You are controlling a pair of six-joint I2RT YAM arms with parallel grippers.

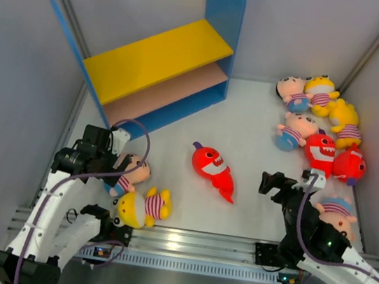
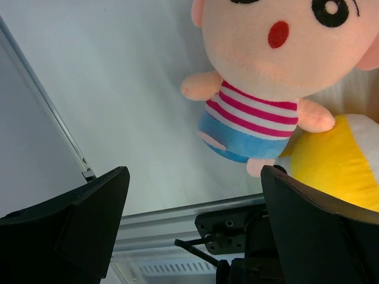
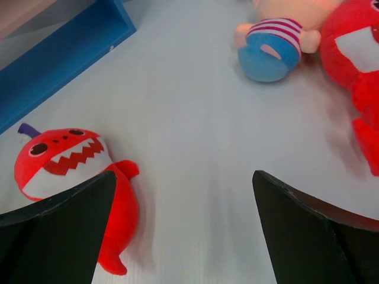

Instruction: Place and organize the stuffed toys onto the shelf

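From the top camera, the shelf (image 1: 159,67) stands at the far left of the table (image 1: 249,122), its yellow top board above a pinkish lower board between blue side panels. Every stuffed toy in view lies on the table. A lone red shark (image 1: 212,168) rests mid-table. A near pink doll (image 1: 130,174) and a near yellow doll (image 1: 141,206) lie touching each other just beside the left gripper (image 1: 115,160). The far-right heap (image 1: 319,125) holds pink dolls, yellow dolls and two red sharks pressed together. One more pink doll (image 1: 337,213) lies against the right arm, behind the right gripper (image 1: 272,184).

In the left wrist view, the left gripper (image 2: 192,207) is spread wide and grasps nothing. The near pink doll (image 2: 260,71), in striped shirt and blue shorts, lies just ahead of it, leaning on the near yellow doll (image 2: 337,171).

In the right wrist view, the right gripper (image 3: 183,201) is likewise fully released over bare table. The lone red shark (image 3: 71,171) lies partly behind one of the fingers (image 3: 59,225). The shelf's blue base (image 3: 59,53) shows beyond, with part of the far-right heap (image 3: 272,44) at the top edge.
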